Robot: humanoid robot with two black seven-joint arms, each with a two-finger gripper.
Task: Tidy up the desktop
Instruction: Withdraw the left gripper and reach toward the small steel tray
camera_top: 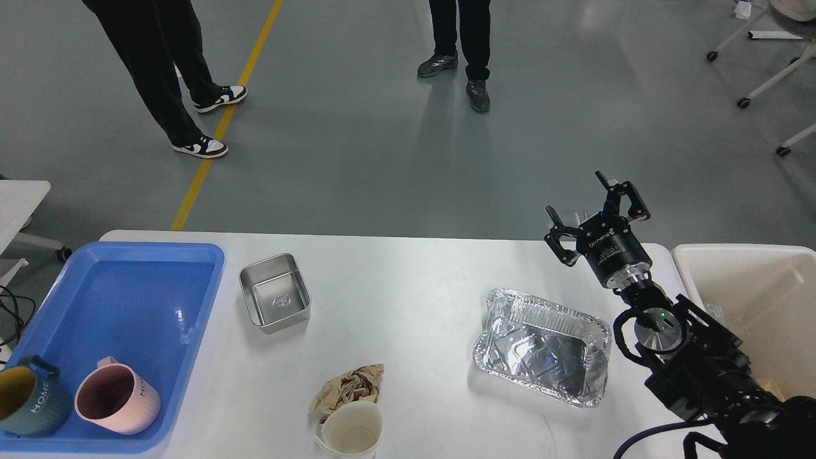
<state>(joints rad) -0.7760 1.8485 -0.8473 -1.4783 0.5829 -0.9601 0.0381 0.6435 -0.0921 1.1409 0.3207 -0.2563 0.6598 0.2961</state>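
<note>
The white desktop (414, 287) fills the lower view. On it stand a small square steel tin (275, 301), a crumpled aluminium foil tray (542, 345), a wad of brown paper (349, 386) and a white paper cup (350, 433) at the front edge. My right gripper (577, 199) is open and empty, raised over the table's far right edge, up and right of the foil tray. My left gripper is out of view.
A blue plastic tray (127, 299) at the left holds a pink mug (115, 398) and a teal mug (25, 398). A cream bin (752, 299) stands at the right. Two people stand on the floor beyond the table.
</note>
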